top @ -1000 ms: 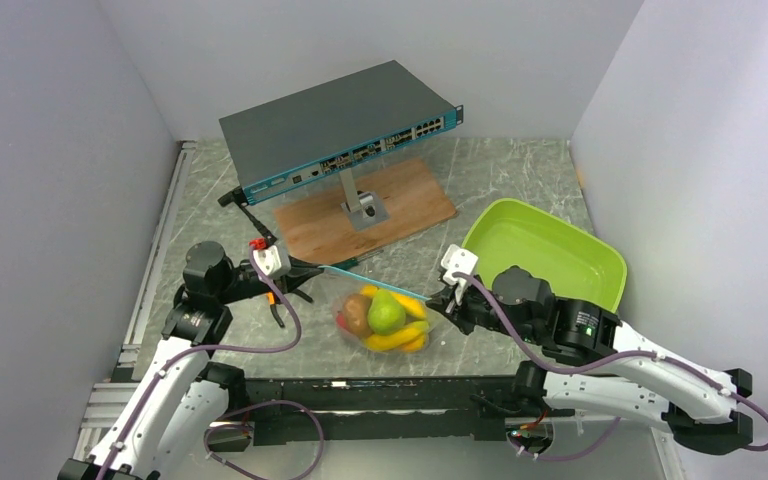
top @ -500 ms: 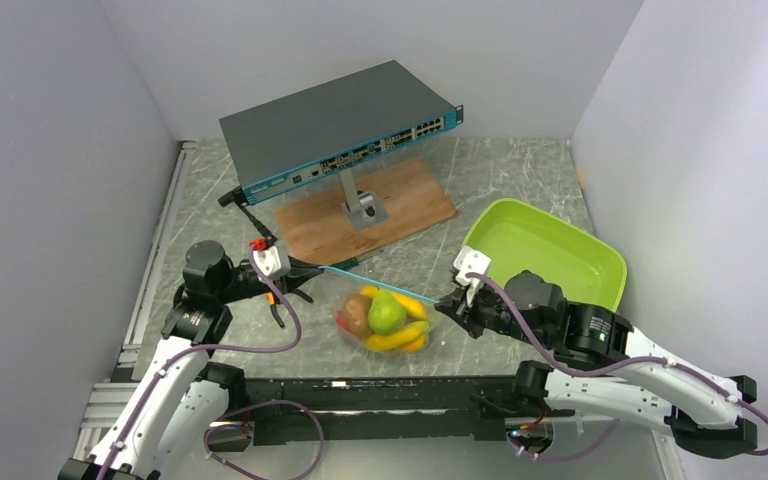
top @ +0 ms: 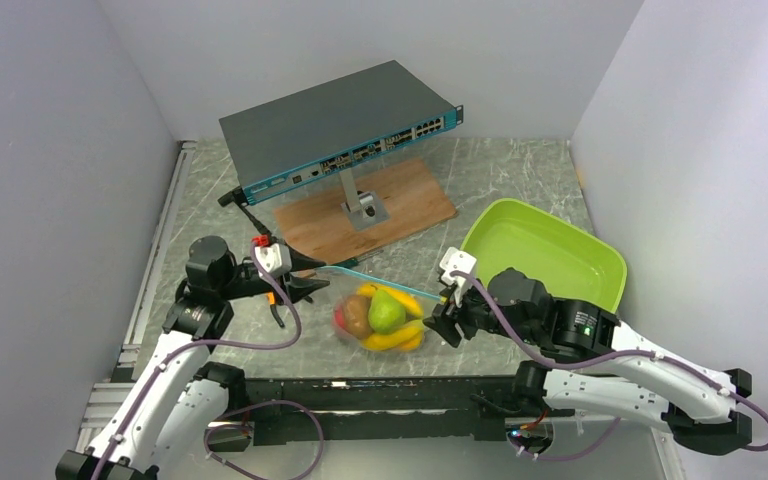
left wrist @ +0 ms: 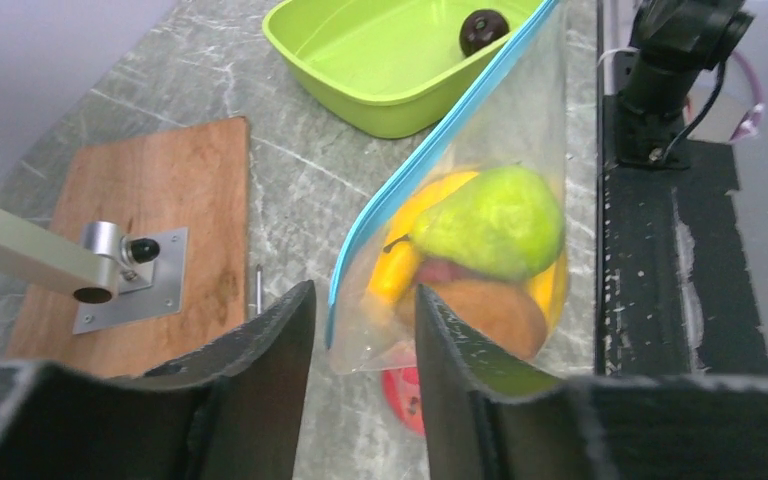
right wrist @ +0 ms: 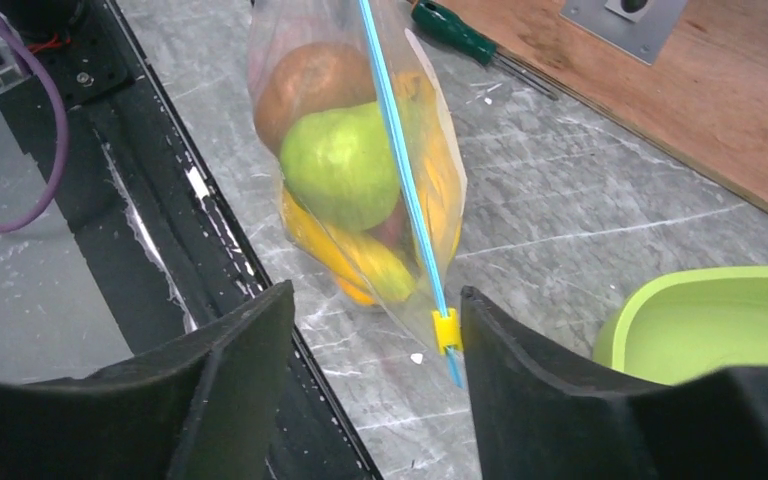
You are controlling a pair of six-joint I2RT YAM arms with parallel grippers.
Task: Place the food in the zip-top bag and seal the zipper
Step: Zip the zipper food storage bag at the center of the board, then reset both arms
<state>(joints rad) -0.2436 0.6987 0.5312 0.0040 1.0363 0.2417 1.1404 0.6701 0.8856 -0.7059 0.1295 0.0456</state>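
The clear zip-top bag (top: pixel 380 316) lies on the marble table between my two grippers. It holds a green pear (left wrist: pixel 495 220), a yellow banana (right wrist: pixel 360 255) and a brown round fruit (right wrist: pixel 310 75). A red piece (left wrist: pixel 410 400) shows at the bag's lower corner; I cannot tell whether it is inside. The teal zipper (right wrist: pixel 400 170) ends at a yellow slider (right wrist: pixel 447 330). My left gripper (left wrist: pixel 360 310) is open around the bag's left corner without pinching it. My right gripper (right wrist: pixel 375 293) is open too, with the slider end loose beside its right finger (right wrist: pixel 520 350).
A lime-green tray (top: pixel 545 250) stands right of the bag, with a dark round piece (left wrist: pixel 482 30) in it. Behind are a wooden board (top: pixel 365 210) and a network switch (top: pixel 340 125) on a stand. A green-handled screwdriver (right wrist: pixel 460 35) lies by the board.
Both grippers have opened and let go of the bag's zipper ends. The bag has sagged slightly. The right gripper has shifted back to the left.
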